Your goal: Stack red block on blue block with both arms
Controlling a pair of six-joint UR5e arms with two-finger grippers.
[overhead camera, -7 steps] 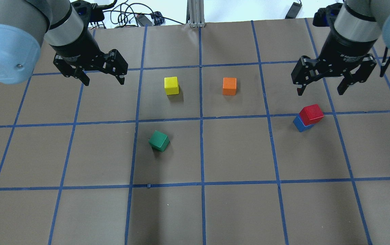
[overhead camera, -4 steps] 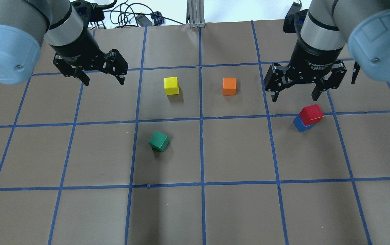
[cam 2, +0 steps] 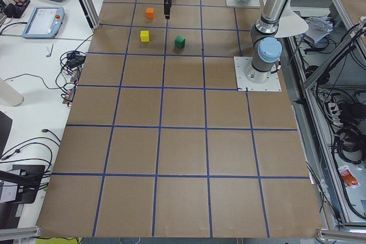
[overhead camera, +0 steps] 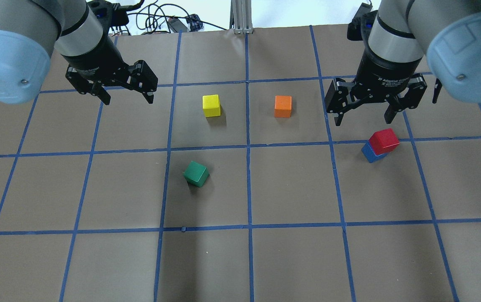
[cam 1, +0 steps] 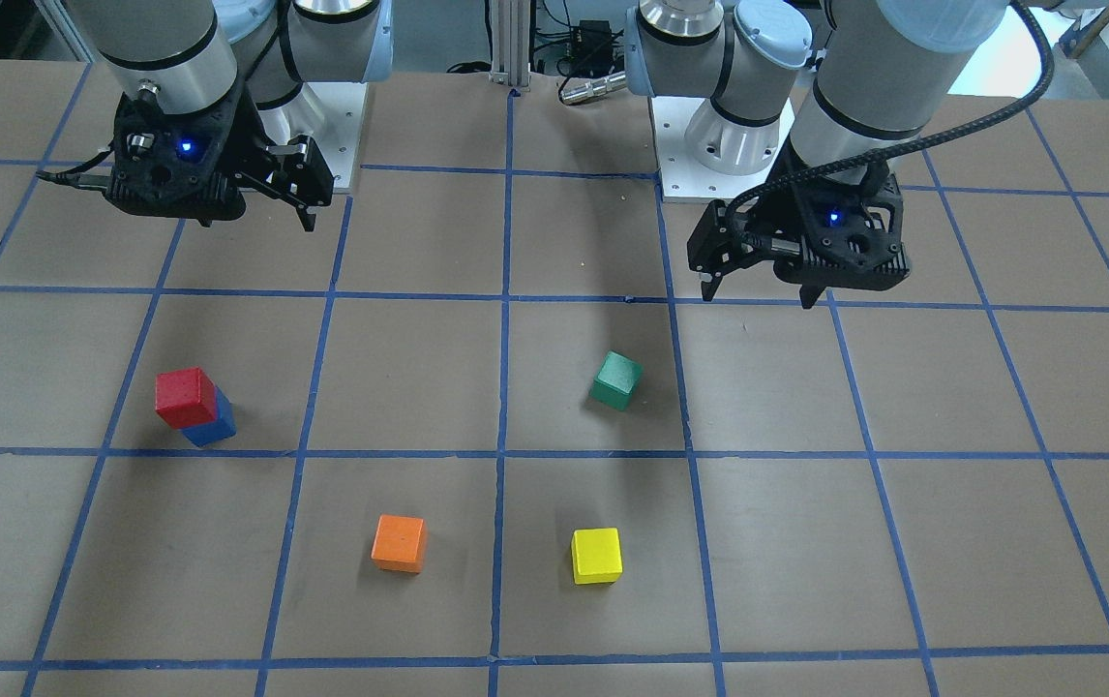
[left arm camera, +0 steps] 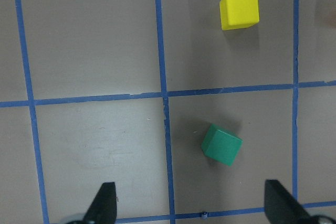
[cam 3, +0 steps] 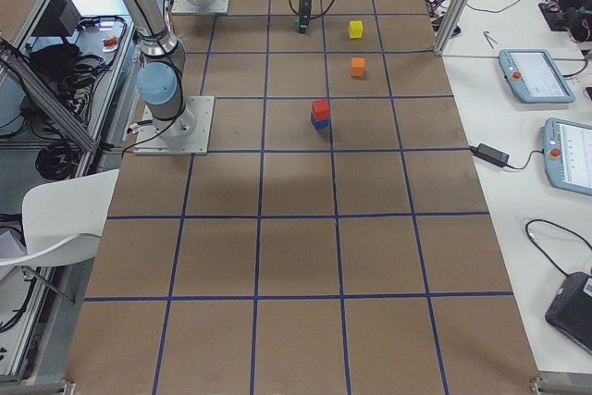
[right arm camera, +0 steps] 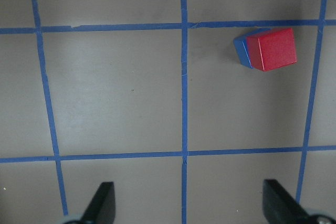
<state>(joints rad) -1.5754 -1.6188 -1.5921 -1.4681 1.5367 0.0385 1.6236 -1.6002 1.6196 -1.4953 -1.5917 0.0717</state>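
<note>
- Brown paper gridded with blue tape covers the desk.
- On the robot's right, the red block sits on the blue block, slightly offset.
- Near that stack, untouching, the right pincer hangs released, empty.
- Well apart, the left pincer hangs released, empty.
</note>
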